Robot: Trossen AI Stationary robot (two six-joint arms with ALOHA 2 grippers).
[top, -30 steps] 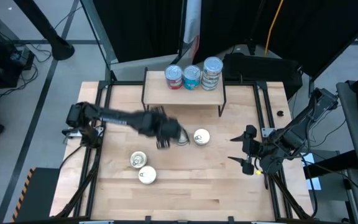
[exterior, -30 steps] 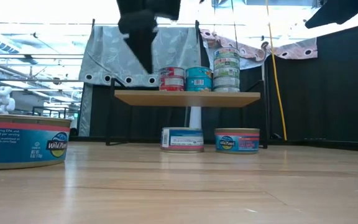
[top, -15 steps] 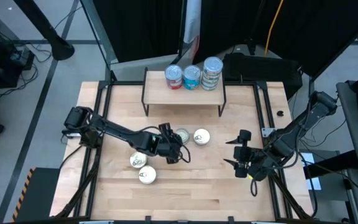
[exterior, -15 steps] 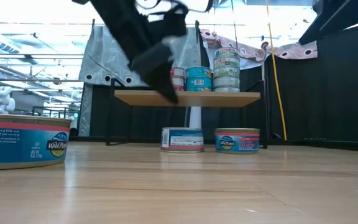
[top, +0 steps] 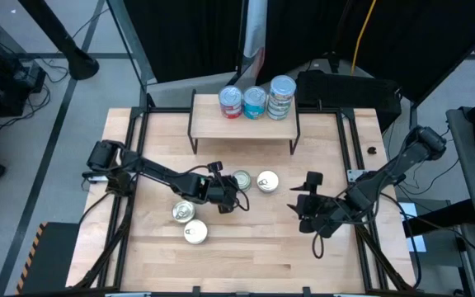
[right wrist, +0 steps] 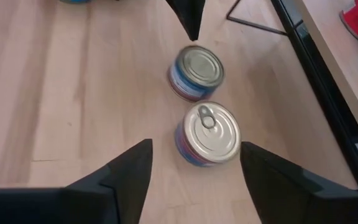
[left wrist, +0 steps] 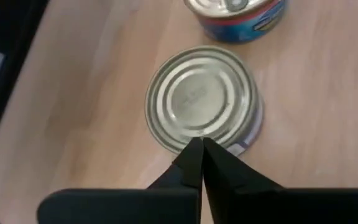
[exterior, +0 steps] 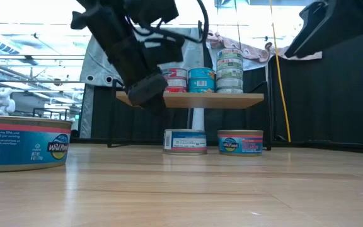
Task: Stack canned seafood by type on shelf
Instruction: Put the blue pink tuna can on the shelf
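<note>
Left fingers: pressed together into one point, holding nothing.
Left gripper [left wrist: 199, 149]: hovers just above the near-left rim of a plain-lidded tin [left wrist: 201, 99], around the middle of the table [top: 246, 256].
Right fingers: spread apart, nothing between them.
Right gripper [right wrist: 194, 165]: stands over bare wood right of centre, aimed left at the pull-tab tin [right wrist: 209, 132]; open board lies between.
Centre pair: plain-lidded tin and pull-tab tin sit side by side, close but apart, just in front of the shelf [top: 244, 125].
Near-left pair: two tins [top: 184, 212], [top: 195, 233] lie near each other, left of the left gripper, well inside the table's near edge.
Shelf: at the far edge of the table; three stacks [top: 232, 102], [top: 255, 101], [top: 281, 96] stand in a row across its middle and right, its left end bare.
Open room: right part of the table's near half and the right side hold only wood.
</note>
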